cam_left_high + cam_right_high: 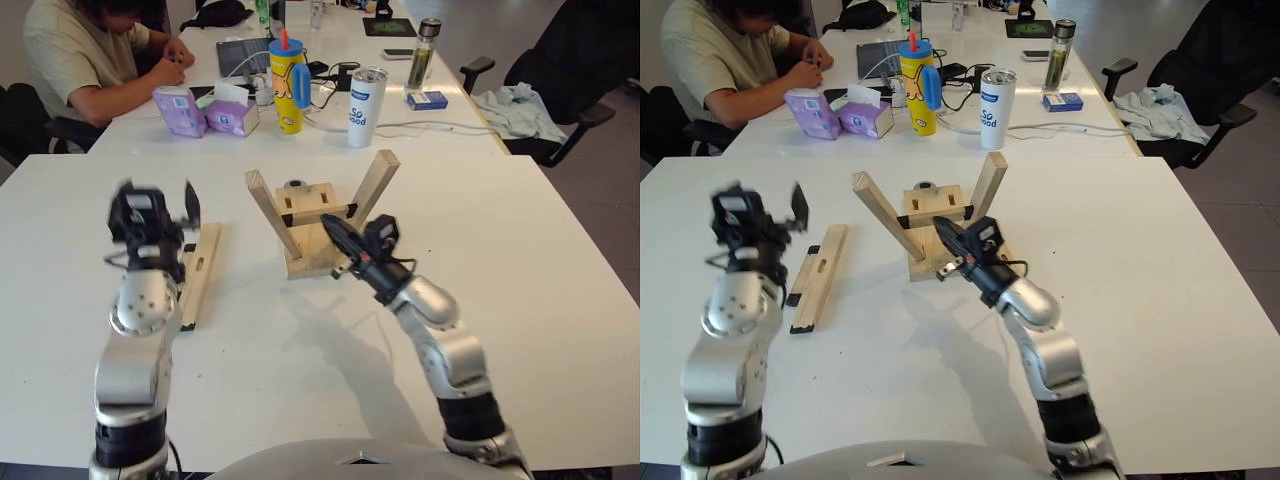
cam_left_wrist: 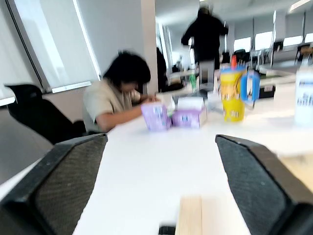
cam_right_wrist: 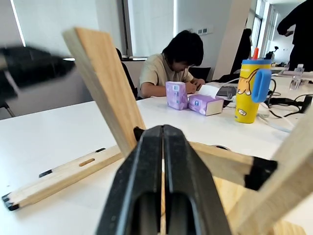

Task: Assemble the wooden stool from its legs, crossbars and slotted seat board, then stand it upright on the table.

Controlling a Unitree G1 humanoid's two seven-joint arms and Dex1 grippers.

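The part-built stool lies upside down at the table's middle: a seat board (image 1: 308,250) with two legs (image 1: 271,212) (image 1: 373,186) sticking up and a crossbar (image 1: 318,212) between them. My right gripper (image 1: 338,238) is shut with nothing in it, its tip just over the seat board's near edge; the right wrist view has its fingers (image 3: 146,166) pressed together in front of a leg (image 3: 105,88) and the crossbar (image 3: 220,164). A loose slotted wooden piece (image 1: 200,272) lies flat to the left. My left gripper (image 1: 158,203) is held open above its far end, fingers (image 2: 63,181) wide apart.
A second table behind carries a white tumbler (image 1: 367,105), a yellow cup (image 1: 287,85), purple tissue boxes (image 1: 205,112) and cables; a person sits there writing. An office chair (image 1: 560,90) stands at the back right. Bare white tabletop (image 1: 540,270) stretches to the right.
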